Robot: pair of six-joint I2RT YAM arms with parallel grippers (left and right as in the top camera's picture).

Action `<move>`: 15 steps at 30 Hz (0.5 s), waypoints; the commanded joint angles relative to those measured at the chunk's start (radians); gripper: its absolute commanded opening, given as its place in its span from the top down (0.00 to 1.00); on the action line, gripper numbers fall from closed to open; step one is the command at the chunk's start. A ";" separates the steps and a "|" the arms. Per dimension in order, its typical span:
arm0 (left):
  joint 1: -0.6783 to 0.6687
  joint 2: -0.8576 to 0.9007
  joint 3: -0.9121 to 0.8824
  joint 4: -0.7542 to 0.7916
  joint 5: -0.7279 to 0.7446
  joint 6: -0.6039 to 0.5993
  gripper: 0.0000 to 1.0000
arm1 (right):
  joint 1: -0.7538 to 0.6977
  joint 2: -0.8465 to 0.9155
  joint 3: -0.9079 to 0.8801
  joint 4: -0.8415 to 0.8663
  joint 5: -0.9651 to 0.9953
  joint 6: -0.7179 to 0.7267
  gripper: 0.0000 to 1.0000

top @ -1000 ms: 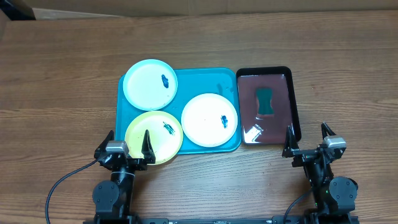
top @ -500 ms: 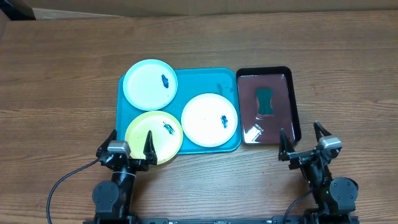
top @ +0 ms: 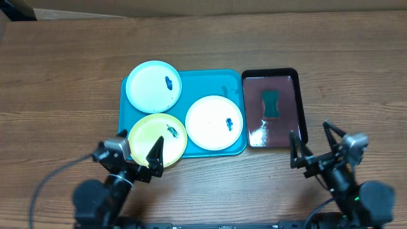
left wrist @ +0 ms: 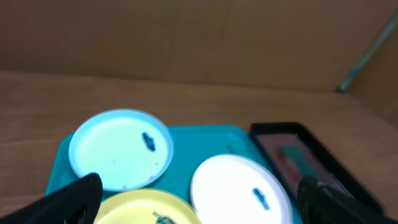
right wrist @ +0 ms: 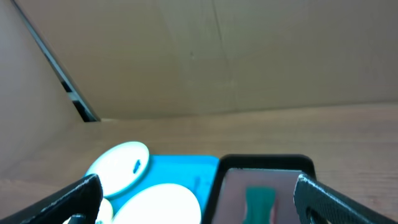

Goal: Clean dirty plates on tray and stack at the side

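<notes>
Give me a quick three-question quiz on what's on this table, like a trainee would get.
1. Which lies nearest the left fingers? A pale blue plate, B yellow-green plate, C white plate.
2. Fill in: the black tray holds a ___.
3. True or false: each of the three plates shows a dark smudge.
Key: 1 B; 2 sponge; 3 true.
</notes>
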 commanded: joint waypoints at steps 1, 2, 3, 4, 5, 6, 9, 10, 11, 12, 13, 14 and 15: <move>0.003 0.246 0.289 -0.167 0.105 0.064 0.00 | -0.008 0.210 0.229 -0.134 -0.006 -0.052 0.00; 0.003 0.320 0.370 -0.246 0.117 0.076 0.00 | -0.008 0.275 0.298 -0.197 -0.006 -0.071 0.00; 0.003 0.412 0.467 -0.348 0.131 0.095 0.00 | -0.008 0.348 0.377 -0.271 -0.005 -0.090 0.00; 0.003 0.490 0.551 -0.438 0.129 0.098 0.00 | -0.008 0.420 0.457 -0.347 -0.003 -0.107 0.00; 0.003 0.588 0.650 -0.549 0.126 0.101 0.00 | -0.008 0.526 0.566 -0.452 -0.002 -0.111 0.00; 0.003 0.655 0.715 -0.618 0.126 0.101 0.00 | -0.008 0.595 0.640 -0.519 -0.002 -0.111 0.00; 0.003 0.867 0.893 -0.793 0.150 0.089 0.00 | -0.008 0.819 0.870 -0.716 -0.019 -0.106 0.00; 0.003 0.916 0.924 -0.819 0.177 0.095 0.00 | -0.008 0.855 0.901 -0.741 -0.031 -0.106 0.00; 0.003 0.965 0.951 -0.838 0.207 0.117 0.00 | -0.008 0.922 0.955 -0.786 -0.064 -0.103 0.00; 0.003 1.008 0.964 -0.848 0.224 0.144 0.03 | -0.008 0.969 0.986 -0.814 -0.097 -0.104 0.00; 0.003 1.049 0.965 -0.851 0.246 0.165 0.16 | -0.008 1.016 1.004 -0.838 -0.128 -0.115 0.00; 0.003 1.088 0.964 -0.855 0.262 0.165 0.29 | -0.008 1.049 1.008 -0.848 -0.152 -0.132 0.00; 0.003 1.120 0.964 -0.857 0.271 0.164 0.74 | -0.008 1.080 1.007 -0.855 -0.167 -0.145 0.08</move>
